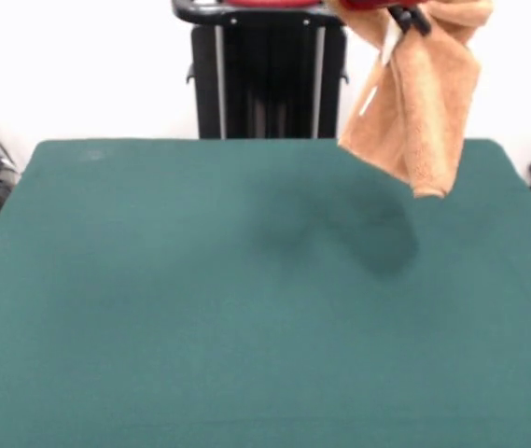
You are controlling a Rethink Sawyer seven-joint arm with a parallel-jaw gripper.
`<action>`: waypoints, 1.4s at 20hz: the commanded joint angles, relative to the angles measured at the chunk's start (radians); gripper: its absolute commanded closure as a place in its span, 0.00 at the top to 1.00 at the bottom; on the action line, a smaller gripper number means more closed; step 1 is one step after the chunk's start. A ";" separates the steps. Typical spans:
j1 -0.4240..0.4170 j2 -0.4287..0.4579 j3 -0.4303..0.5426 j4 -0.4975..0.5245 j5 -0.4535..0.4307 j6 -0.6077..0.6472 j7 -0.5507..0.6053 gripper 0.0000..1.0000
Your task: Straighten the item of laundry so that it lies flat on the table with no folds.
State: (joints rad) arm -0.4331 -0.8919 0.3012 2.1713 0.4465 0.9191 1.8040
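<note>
Towel (419, 103) dangling in folds above the table (200, 308), clear of the cloth, near its far right corner. Gripper (412, 17) barely visible at top edge; it is holding the towel. Best lowered slowly, bottom edge first, then dragged flat. One towel, one table.

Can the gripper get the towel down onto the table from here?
Probably yes: the towel hangs in the air from the gripper, and the table below shows nothing in the way.
</note>
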 commanded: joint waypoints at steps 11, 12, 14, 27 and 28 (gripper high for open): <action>0.297 0.050 -0.340 -0.688 -0.449 -0.087 0.479 0.00; 0.295 0.058 -0.337 -0.701 -0.458 -0.093 0.464 0.00; 0.288 0.069 -0.328 -0.714 -0.466 -0.100 0.436 0.00; 0.289 0.047 -0.365 -0.812 -0.529 -0.014 0.335 0.00; 0.284 0.038 -0.366 -0.812 -0.534 0.002 0.318 0.00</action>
State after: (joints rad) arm -0.1650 -0.8715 -0.0616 1.4273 -0.0403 0.8720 2.0261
